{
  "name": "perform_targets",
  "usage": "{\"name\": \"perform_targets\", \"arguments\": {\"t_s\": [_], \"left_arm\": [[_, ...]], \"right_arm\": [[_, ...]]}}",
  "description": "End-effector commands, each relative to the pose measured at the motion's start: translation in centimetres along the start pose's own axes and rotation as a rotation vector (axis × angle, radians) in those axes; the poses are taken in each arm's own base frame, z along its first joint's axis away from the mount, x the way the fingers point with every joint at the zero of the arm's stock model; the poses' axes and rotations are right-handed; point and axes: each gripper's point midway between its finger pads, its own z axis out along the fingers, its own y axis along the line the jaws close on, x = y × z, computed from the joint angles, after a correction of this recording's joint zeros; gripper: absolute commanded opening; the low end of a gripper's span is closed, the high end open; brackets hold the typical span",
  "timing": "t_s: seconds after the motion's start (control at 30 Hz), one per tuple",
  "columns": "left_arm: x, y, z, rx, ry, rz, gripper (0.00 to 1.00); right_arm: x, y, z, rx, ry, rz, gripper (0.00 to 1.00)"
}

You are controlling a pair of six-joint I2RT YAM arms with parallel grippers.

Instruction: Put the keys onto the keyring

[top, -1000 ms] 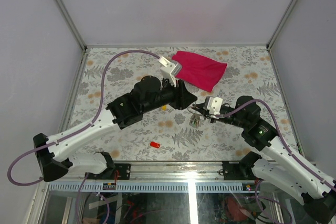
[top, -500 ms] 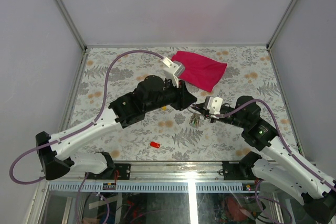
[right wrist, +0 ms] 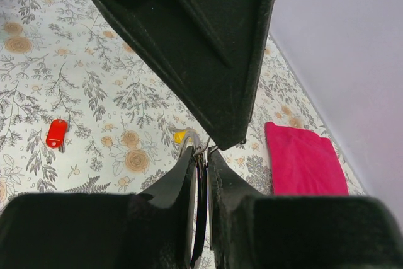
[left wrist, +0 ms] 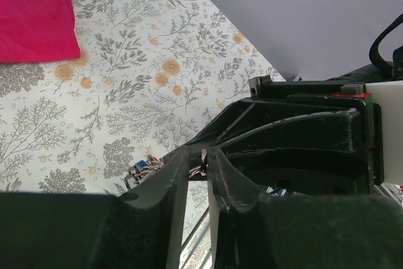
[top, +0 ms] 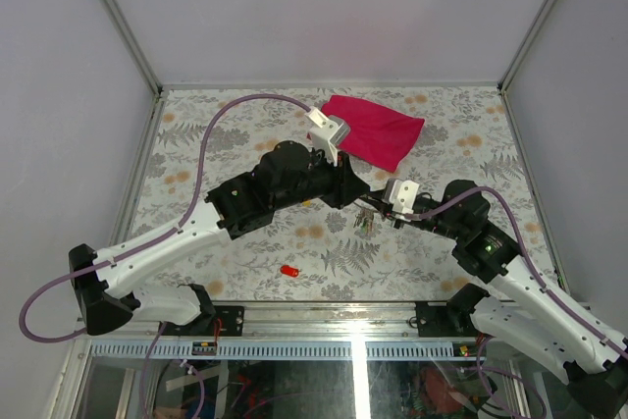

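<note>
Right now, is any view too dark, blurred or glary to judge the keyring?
Top external: evenly lit, sharp, glare only on the metal rail; the keyring is small. Left wrist: the left gripper is a dark, soft mass over the lower half; the table is crisp. Right wrist: the right gripper and the left gripper's black body block most; the keyring shows as a thin line.

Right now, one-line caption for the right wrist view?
Right claw pinching the keyring, left claw meeting it; red key and yellow key loose on the table.
</note>
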Motion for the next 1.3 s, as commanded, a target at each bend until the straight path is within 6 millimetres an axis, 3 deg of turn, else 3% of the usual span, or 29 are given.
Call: {"name": "perform_targets", "arguments": {"t_s": [0.0, 0.13, 0.2, 0.37, 0.5, 0.73, 0.9, 1.27], "left_arm": [[-1.7, -1.0, -0.3, 0.022, -0.042, 0.017, 0.16], [-2.1, -1.0, -0.4, 0.018, -0.053, 0.016, 0.01], [-2.3, -1.0, -0.5, 0.013, -0.062, 0.014, 0.0], [-3.0, -0.9, -0.8, -0.004, -0.092, 0.005, 0.0], [-3.7, -0.7, -1.0, -0.02, -0.125, 0.001, 0.0], [-4.9, -0.6, -1.5, -0.037, -0.197, -0.018, 0.0], [-5.0, -0.6, -1.3, -0.038, -0.201, -0.023, 0.0], [-4.8, -0.6, -0.9, -0.039, -0.194, -0.024, 0.0]], "right_arm": [[-3.5, -1.5, -0.4, 0.058, -0.109, -0.051, 0.0], [-3.5, -1.5, -0.4, 0.058, -0.109, -0.051, 0.01], [-3.4, -1.5, -0.4, 0.06, -0.107, -0.05, 0.05], [-3.7, -1.9, -0.6, 0.095, -0.129, -0.017, 0.31], [-4.1, -2.1, -0.4, 0.119, -0.165, 0.049, 0.39], [-3.7, -2.4, 0.2, 0.148, -0.166, 0.181, 0.38], [-3.8, -2.7, 0.7, 0.159, -0.192, 0.24, 0.33], [-4.6, -3.1, 1.4, 0.163, -0.246, 0.278, 0.33]]}}
